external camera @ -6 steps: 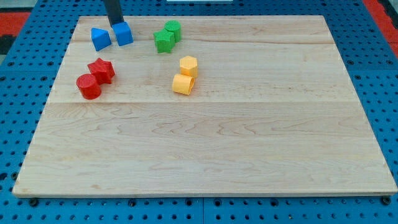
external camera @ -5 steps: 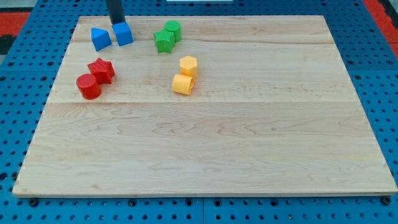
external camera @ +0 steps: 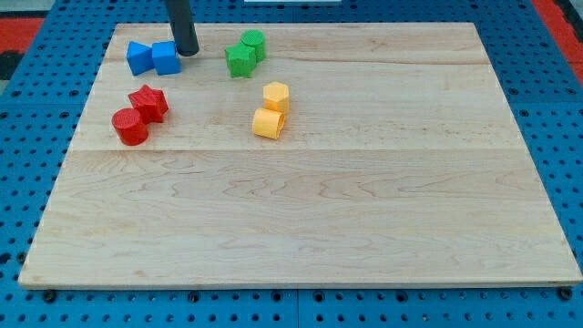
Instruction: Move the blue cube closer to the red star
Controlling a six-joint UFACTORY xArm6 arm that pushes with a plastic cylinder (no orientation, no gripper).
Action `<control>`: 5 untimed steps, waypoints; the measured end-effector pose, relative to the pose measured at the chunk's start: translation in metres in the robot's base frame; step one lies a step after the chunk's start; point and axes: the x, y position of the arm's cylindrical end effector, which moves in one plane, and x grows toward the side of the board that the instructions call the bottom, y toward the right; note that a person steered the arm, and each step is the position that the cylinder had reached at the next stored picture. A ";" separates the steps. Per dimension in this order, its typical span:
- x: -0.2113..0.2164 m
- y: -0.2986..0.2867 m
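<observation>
The blue cube (external camera: 167, 58) sits near the board's top left, touching a second blue block (external camera: 138, 57) on its left. My tip (external camera: 188, 52) is just to the right of the blue cube, at or nearly at its right side. The red star (external camera: 149, 101) lies below the blue blocks, touching a red cylinder (external camera: 129, 127) at its lower left. A gap of bare wood separates the blue cube from the red star.
A green star (external camera: 240, 61) and another green block (external camera: 254, 43) sit right of my tip. A yellow hexagonal block (external camera: 276, 96) and a yellow block (external camera: 268, 123) lie mid-board. The wooden board (external camera: 364, 200) rests on a blue pegboard.
My tip moved from above the blue cube to its right side. The blue cube slid left and slightly down, pressing against the other blue block, which also shifted left.
</observation>
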 end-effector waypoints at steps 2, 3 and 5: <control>-0.020 -0.031; 0.014 -0.031; 0.000 -0.013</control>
